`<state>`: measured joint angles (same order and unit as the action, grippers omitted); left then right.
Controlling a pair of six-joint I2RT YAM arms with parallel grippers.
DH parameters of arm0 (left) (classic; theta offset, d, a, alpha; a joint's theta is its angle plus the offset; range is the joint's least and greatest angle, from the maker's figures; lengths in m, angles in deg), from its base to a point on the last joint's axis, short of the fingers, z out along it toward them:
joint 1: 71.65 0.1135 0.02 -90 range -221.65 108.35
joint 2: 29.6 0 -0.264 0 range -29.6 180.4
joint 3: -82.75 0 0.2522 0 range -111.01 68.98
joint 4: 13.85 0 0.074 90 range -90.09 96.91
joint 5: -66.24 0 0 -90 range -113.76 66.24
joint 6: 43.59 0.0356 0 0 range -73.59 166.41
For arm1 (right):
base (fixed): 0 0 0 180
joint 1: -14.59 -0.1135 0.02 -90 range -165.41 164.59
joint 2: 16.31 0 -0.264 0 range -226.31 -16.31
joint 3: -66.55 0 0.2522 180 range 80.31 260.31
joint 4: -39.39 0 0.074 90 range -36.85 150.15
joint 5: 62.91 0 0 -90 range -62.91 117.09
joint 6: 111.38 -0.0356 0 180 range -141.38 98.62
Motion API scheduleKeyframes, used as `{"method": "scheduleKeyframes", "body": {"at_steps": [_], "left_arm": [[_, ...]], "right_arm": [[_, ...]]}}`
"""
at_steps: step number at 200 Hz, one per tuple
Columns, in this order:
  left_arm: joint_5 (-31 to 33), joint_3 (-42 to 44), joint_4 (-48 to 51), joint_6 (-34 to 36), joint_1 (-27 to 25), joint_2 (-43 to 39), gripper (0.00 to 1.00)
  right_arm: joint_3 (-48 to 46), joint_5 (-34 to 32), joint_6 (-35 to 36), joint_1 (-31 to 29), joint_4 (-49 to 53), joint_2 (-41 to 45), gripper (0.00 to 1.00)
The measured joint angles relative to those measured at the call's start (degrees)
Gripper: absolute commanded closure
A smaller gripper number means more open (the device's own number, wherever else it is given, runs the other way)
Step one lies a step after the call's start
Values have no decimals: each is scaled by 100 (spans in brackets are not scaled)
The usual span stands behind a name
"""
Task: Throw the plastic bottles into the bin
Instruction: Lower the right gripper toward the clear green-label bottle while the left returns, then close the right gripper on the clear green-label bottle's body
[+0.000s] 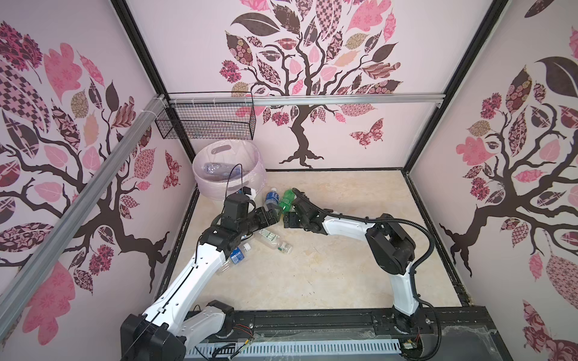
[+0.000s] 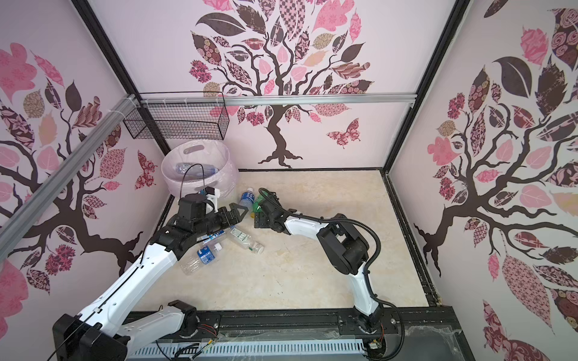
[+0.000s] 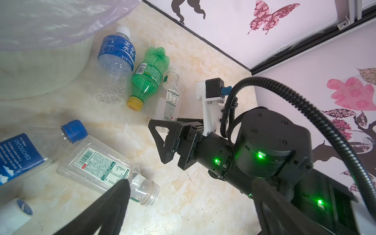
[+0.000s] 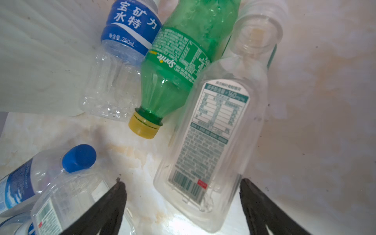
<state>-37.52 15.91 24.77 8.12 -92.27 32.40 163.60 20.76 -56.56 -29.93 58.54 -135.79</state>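
Pale pink bin [image 1: 212, 190], at floor's 10 o'clock, holds a few clear bottles [image 1: 215, 170]; six or so lie loose at its 5 o'clock. R gripper [image 4: 181, 183] jaws wide, straddling flat clear bottle [image 4: 211, 132], not yet gripped. L gripper [image 2: 239, 214] wide, empty. Prob. most work left.

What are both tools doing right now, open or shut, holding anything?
Left tool: open, empty.
Right tool: open around the clear bottle, not gripping it yet.

Right pincer [image 4: 181, 183] spread astride clear labelled bottle [image 4: 205, 142]; green bottle [image 4: 177, 61] against its side
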Motion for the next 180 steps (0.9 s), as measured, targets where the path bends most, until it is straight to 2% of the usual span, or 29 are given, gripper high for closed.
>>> {"method": "scheduleKeyframes", "body": {"at_steps": [30, 85, 180], "left_arm": [[24, 173, -44, 79, 0, 22, 3], [-131, 184, -177, 96, 271, 63, 3], [-400, 254, -291, 35, 485, 138, 3]], "right_arm": [[98, -142, -162, 0, 101, -232, 19], [101, -345, -387, 0, 170, -409, 37], [-291, -352, -492, 0, -350, -291, 44]]}}
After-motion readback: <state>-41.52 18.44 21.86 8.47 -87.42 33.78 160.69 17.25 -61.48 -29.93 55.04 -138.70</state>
